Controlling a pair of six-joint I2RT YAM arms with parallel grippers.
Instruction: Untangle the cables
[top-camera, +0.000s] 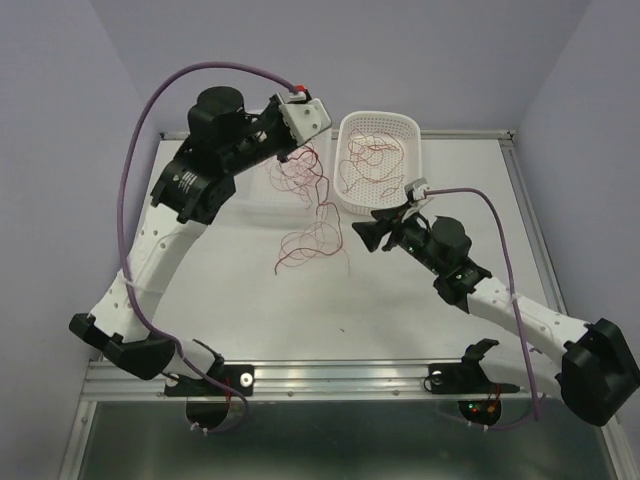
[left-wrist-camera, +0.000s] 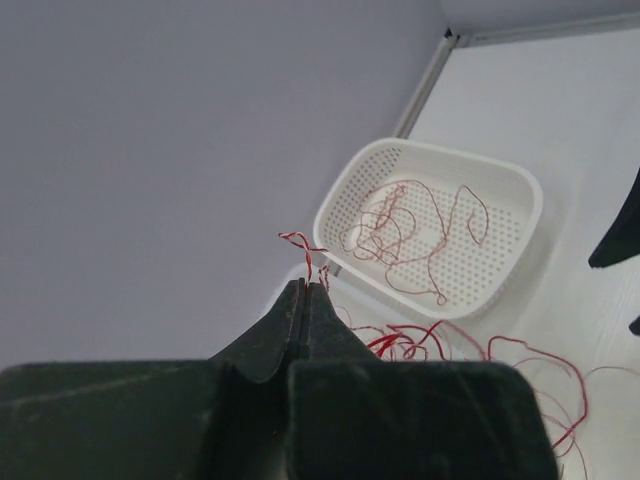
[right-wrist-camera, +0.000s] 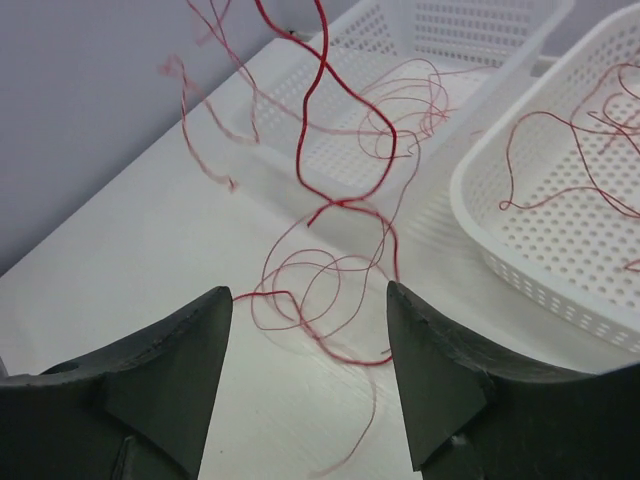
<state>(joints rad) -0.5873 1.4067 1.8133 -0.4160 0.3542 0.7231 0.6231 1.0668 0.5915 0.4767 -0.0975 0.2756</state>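
The cables (top-camera: 310, 235) are pinched at one end between the closed fingers of the left gripper (left-wrist-camera: 305, 290). It is raised above the far left part of the table (top-camera: 250, 310), so the tangle is lifted and its loops hang down to coils lying near the table's middle. This lift is judged to be meant to let the strands fall apart under their own weight.

The right gripper (right-wrist-camera: 308, 292) is held well above the table beside the strands, jaws apart and empty, aimed at the hanging loops, probably so that one strand can be picked out.

More red strands are seen in the white basket (top-camera: 380, 117) at the far edge. A second basket (right-wrist-camera: 470, 30) lies behind the hanging strands; its rim could snag them, and several loops are crossed.
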